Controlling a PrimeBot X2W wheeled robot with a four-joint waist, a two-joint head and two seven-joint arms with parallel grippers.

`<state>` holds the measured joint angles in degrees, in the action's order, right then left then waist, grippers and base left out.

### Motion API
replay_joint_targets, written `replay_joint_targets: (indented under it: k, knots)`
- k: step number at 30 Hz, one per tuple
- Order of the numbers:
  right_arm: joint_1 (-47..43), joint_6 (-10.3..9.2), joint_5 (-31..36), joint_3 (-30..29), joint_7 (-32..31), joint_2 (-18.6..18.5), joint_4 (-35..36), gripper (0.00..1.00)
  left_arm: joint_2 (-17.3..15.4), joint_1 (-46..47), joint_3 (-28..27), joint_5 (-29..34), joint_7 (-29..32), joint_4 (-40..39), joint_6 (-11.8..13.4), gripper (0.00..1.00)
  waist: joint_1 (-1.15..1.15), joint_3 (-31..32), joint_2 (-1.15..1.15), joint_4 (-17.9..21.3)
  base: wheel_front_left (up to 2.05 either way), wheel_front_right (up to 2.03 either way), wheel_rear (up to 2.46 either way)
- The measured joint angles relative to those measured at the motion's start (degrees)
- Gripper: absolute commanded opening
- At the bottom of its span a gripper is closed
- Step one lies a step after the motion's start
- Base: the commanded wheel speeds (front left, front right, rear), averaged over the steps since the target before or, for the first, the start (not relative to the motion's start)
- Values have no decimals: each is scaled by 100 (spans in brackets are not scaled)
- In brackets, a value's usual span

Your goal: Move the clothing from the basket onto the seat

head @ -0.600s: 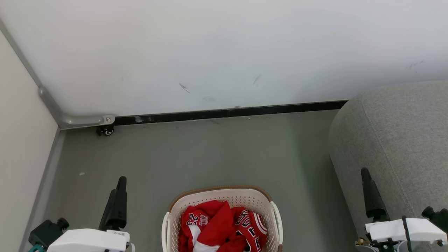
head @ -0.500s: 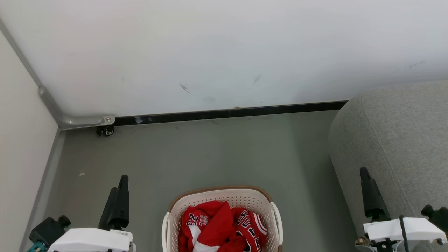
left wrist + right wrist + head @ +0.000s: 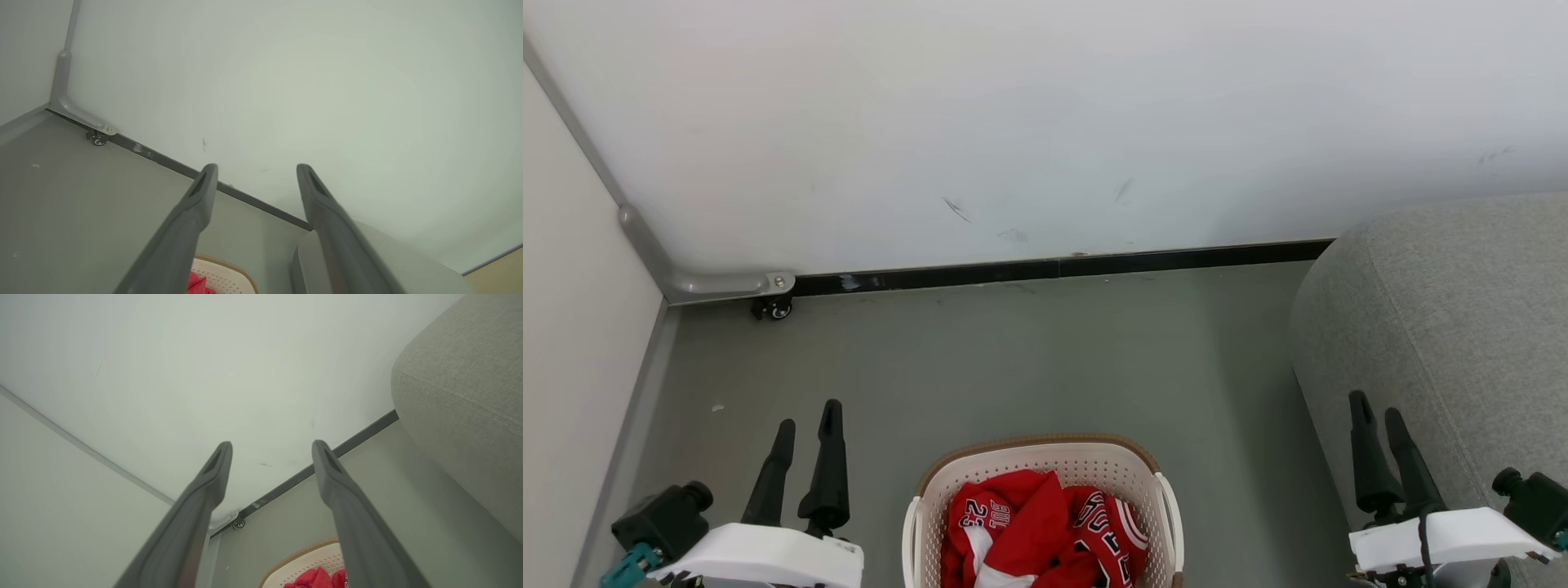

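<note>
- Crumpled red clothing (image 3: 1029,531) in perforated cream plastic basket (image 3: 1094,461).
- Grey woven seat (image 3: 1462,327), round-cornered, beside it.
- Spread wide, empty: left end effector (image 3: 809,416), right end effector (image 3: 1375,406).

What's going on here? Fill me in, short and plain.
A two-armed robot is set to move laundry. The red clothing lies piled in the cream basket, which stands on the floor in front of the robot. The grey seat is to the robot's right, with no clothing on the part in view. The left gripper and right gripper hang either side of the basket, jaws open and holding nothing. No garment has been picked up yet.
</note>
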<state>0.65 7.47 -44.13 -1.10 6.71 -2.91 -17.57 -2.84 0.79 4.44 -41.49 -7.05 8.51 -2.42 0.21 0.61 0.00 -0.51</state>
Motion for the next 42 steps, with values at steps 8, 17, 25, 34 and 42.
replay_joint_targets:
  k: [8, 17, 25, 34, 42]
  knots:
    - [-2, 0, 786, -3, 170, 32, -65, 100, -44, -64, 236, 1002, -159, -89, 142, 100, -13, 0, 0, -10, 0, 0, 0]
    - [-3, 1, 1589, -2, 288, 47, -127, 100, -46, -149, 415, 1897, -338, -121, 310, 100, -16, 2, 0, -22, 0, 0, 0]
    - [-4, 1, 2288, -4, 293, 48, -226, 100, -55, -233, 537, 2588, -500, -94, 441, 100, -17, -7, 0, -21, 0, 0, 0]
    - [-5, 1, 2941, 22, 344, 47, -290, 100, -60, -260, 672, 3266, -648, -12, 548, 100, -17, -18, 0, -15, 0, 0, 0]
    - [-3, 1, 3117, 110, 346, 47, -324, 100, -60, -296, 671, 3527, -736, 152, 654, 100, -18, -35, 0, -13, 0, 0, 0]
